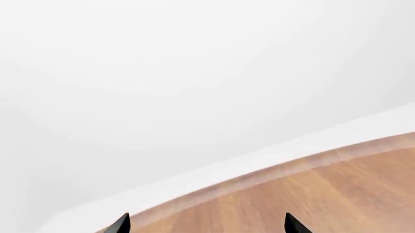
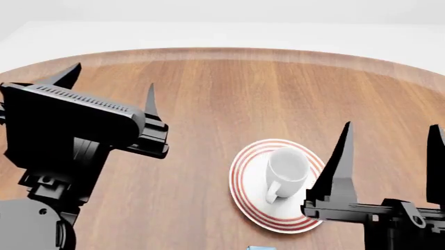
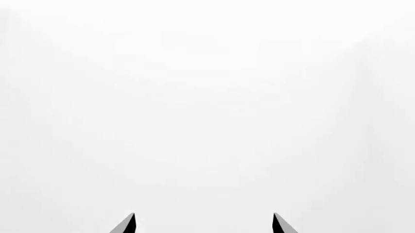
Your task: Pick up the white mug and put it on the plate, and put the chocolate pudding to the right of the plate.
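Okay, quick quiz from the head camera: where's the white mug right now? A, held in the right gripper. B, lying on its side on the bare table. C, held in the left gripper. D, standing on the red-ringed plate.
D: the white mug stands upright on the plate, and both the left gripper and the right gripper are open, holding nothing.
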